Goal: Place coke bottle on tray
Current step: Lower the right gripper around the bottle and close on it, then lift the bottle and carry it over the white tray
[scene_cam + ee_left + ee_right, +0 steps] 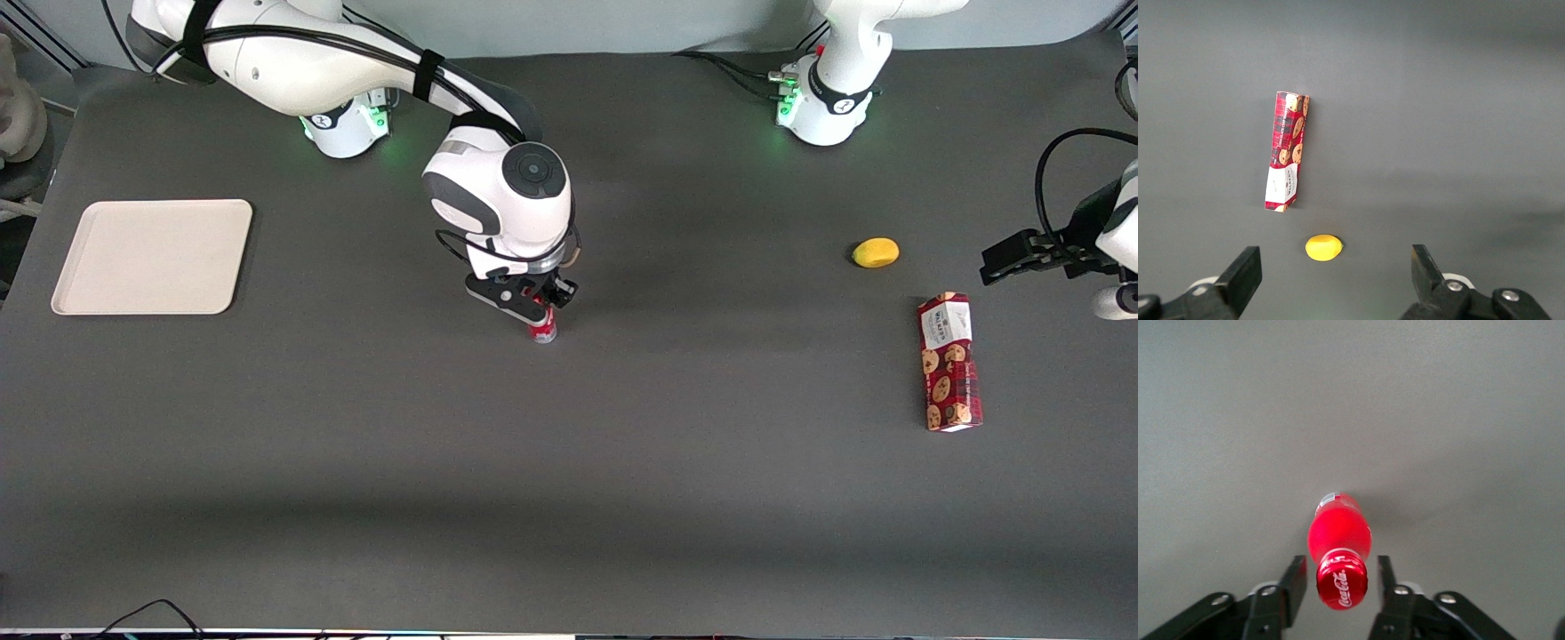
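The coke bottle (543,332) stands upright on the dark table, near its middle. In the right wrist view I look down on the coke bottle (1340,537) and its red cap. My right gripper (537,311) has come down over it. The gripper (1340,572) is open, one finger on each side of the cap, with a gap showing on both sides. The fingers (1294,581) do not touch the bottle. The cream-white tray (151,256) lies flat toward the working arm's end of the table, with nothing on it.
A red cookie-printed box (949,363) and a small yellow fruit (876,252) lie toward the parked arm's end of the table. The left wrist view shows the same box (1287,152) and yellow fruit (1323,247).
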Motion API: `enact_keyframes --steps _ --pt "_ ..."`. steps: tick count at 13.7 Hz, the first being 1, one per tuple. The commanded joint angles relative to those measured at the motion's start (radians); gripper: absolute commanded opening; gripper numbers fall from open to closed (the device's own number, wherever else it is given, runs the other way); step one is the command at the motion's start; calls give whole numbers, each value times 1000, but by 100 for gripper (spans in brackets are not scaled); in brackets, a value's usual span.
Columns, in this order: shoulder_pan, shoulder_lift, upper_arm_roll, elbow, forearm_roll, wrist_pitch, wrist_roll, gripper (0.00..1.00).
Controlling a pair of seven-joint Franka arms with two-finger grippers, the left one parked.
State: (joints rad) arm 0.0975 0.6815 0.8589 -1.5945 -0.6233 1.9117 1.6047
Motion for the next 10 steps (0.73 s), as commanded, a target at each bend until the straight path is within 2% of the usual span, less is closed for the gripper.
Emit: enact_keyframes --steps 1,3,4,6,8,10 --pt "-9 -16 11 1 -24 4 -17 0" --pt "-15 -43 11 42 -9 -28 -70 0" --pt "-16 -54 15 83 -4 -101 -118 0" --pt "-34 -82 78 192 7 -268 -201 0" --pt "-64 -147 124 305 72 -434 -332 0" --pt "-94 -244 112 407 160 -604 -533 0"
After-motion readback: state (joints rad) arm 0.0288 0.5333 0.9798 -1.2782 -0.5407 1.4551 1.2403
